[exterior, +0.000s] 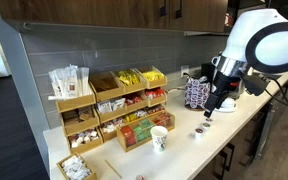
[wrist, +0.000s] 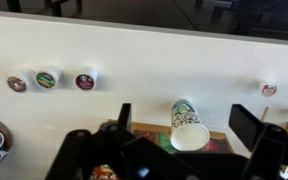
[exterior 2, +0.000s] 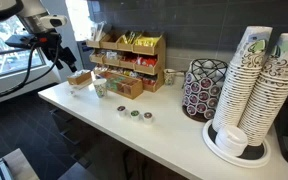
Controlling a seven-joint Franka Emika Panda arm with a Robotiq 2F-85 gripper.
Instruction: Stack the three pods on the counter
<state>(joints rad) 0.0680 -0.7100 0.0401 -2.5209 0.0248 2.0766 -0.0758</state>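
The three pods [wrist: 47, 78] lie in a short row on the pale counter [wrist: 184, 60], whitish sides and dark tops, at the left of the wrist view. They also show in an exterior view [exterior 2: 135, 114] as three separate small cups, none on top of another. In an exterior view a small pod [exterior: 197, 130] sits below the arm. My gripper [wrist: 187, 120] is open and empty, its two dark fingers spread wide. It hangs in the air well above the counter in both exterior views [exterior: 214, 103] [exterior 2: 59, 55], apart from the pods.
A white printed paper cup [wrist: 189, 125] [exterior 2: 100, 89] stands by the wooden snack organiser [exterior 2: 129, 65] [exterior: 114, 105]. A wire pod carousel [exterior 2: 204, 88] [exterior: 196, 92] and tall stacks of paper cups [exterior 2: 259, 80] stand further along. Another lone pod [wrist: 269, 89] lies at the right.
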